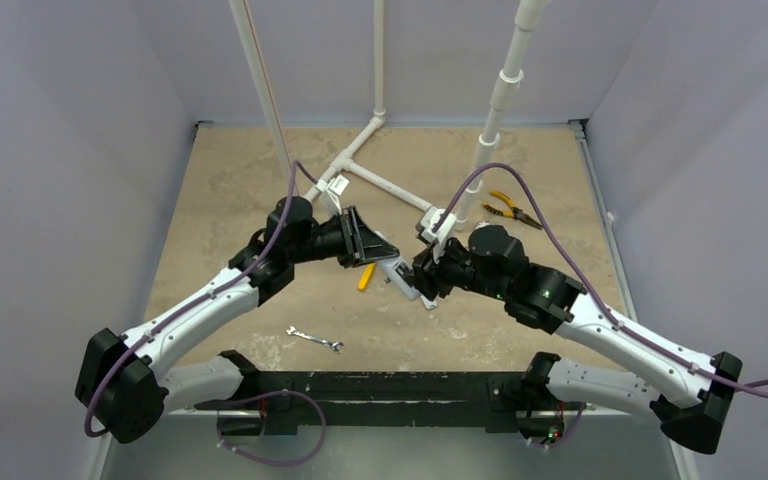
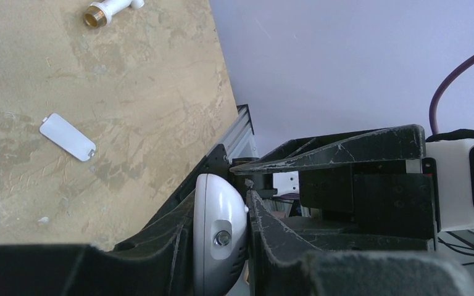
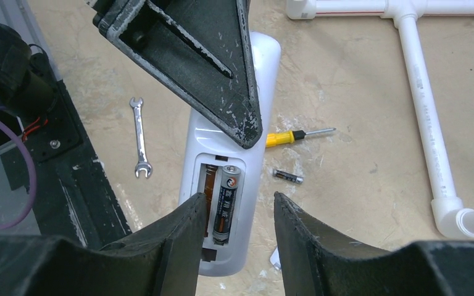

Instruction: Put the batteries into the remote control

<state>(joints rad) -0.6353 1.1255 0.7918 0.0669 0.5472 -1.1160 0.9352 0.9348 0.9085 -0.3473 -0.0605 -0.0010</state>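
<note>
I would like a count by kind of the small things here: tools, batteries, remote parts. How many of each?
Tools: 3 (wrench, screwdriver, pliers)
Batteries: 2 sure (seated battery in the remote, loose battery on the table; the other slot is unclear)
Remote parts: 2 (remote, its loose cover)
Total: 7

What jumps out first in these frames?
The left hand clamps the white remote control at mid-table, its battery bay uncovered with one battery seated. The right hand hovers open over that bay. A loose battery lies on the table by the yellow screwdriver.
</note>
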